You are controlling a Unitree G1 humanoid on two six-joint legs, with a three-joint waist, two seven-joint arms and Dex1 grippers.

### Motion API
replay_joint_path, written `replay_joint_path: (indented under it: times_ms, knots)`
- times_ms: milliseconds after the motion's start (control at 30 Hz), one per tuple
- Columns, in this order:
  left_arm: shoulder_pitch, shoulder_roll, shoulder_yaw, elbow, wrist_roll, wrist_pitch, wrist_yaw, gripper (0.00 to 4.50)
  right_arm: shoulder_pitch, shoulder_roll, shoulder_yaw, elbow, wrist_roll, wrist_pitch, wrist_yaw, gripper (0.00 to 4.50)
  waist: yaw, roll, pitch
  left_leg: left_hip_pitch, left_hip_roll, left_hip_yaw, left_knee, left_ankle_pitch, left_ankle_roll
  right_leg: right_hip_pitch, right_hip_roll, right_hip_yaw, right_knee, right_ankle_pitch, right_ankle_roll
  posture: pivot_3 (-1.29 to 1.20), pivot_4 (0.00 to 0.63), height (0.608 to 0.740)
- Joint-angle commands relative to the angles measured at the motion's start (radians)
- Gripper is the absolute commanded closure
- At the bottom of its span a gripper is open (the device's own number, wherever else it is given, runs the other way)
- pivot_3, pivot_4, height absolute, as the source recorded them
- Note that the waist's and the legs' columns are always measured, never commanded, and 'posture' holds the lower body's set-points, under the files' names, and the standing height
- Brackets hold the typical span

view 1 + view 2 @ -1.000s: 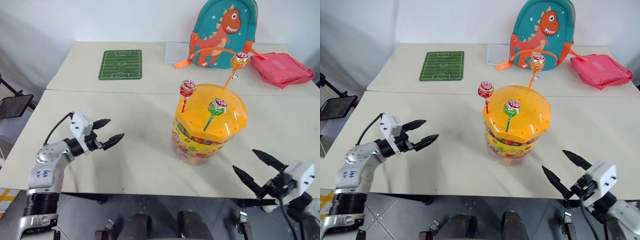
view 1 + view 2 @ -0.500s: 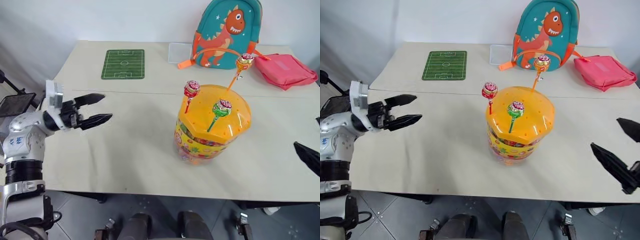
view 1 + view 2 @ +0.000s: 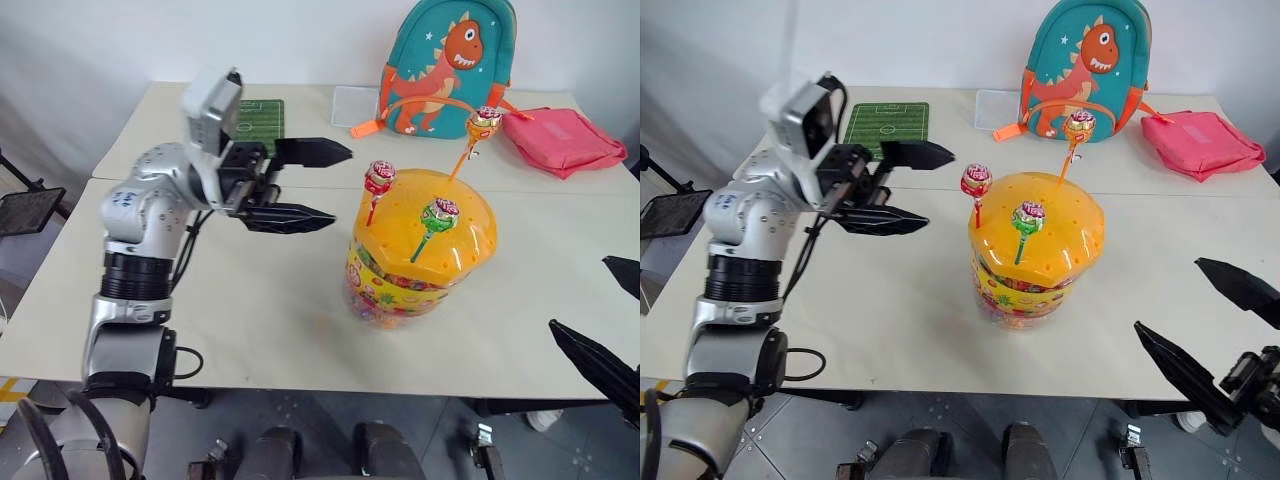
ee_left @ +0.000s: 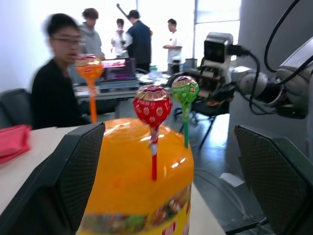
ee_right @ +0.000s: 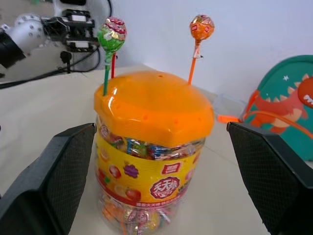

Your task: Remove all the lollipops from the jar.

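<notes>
The jar [image 3: 420,262], a clear tub with a candy print and an orange holed lid [image 3: 425,222], stands on the near table. Three lollipops stick up from the lid: a red one [image 3: 378,177] at its left edge, a green one [image 3: 438,212] in the middle, and an orange one [image 3: 483,120] leaning at the far right. My left gripper [image 3: 340,185] hangs open above the table just left of the red lollipop, pointing at it, apart from it. My right gripper [image 3: 1168,294] is open and empty at the near right, off the table's front corner.
A teal dinosaur backpack [image 3: 450,60], a pink pouch [image 3: 565,135], a clear flat box [image 3: 353,104] and a green football mat [image 3: 262,112] lie on the far table. Several people [image 4: 58,73] stand beyond the jar in the left wrist view.
My left arm has risen and swung right, from the table's left edge up to the red lollipop. The right gripper has lifted and drawn back toward the right edge. Both stay open.
</notes>
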Motion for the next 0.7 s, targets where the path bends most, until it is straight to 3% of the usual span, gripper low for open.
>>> replay_joint_path:
  times_ms: [33, 467, 567, 700]
  knots:
    - [-0.036, -0.033, -0.016, 0.015, 0.036, -0.041, 0.014, 0.57, -0.014, 0.003, 0.008, -0.026, 0.009, -0.028, -0.042, 0.0, 0.001, 0.0, 0.0, 0.0, 0.0, 0.0, 0.0, 0.0, 0.0, 0.0, 0.0, 0.0, 0.0, 0.0, 0.0, 0.0, 0.15, 0.74]
    - [-0.08, -0.113, -0.073, 0.085, 0.118, -0.103, -0.008, 4.39, 0.017, 0.038, 0.022, -0.076, 0.013, -0.07, -0.112, 0.0, 0.003, 0.0, 0.0, 0.0, 0.0, -0.001, 0.0, 0.0, 0.0, 0.0, 0.0, 0.0, 0.0, 0.0, 0.0, 0.0, 0.15, 0.74]
    - [-0.098, -0.126, -0.045, 0.108, 0.095, -0.081, 0.003, 4.45, 0.027, 0.041, 0.024, -0.083, 0.023, -0.078, -0.121, 0.0, 0.003, 0.0, 0.0, 0.0, 0.0, -0.001, 0.0, 0.0, 0.0, 0.0, 0.0, 0.0, 0.0, 0.0, 0.0, 0.0, 0.15, 0.74]
    - [-0.191, -0.152, 0.153, 0.172, -0.136, 0.141, 0.123, 4.45, 0.03, 0.043, 0.034, -0.079, 0.037, -0.083, -0.125, 0.0, 0.003, -0.001, 0.001, -0.001, 0.0, -0.001, 0.001, 0.0, 0.0, 0.0, 0.0, -0.001, 0.0, 0.0, 0.0, 0.0, 0.15, 0.74]
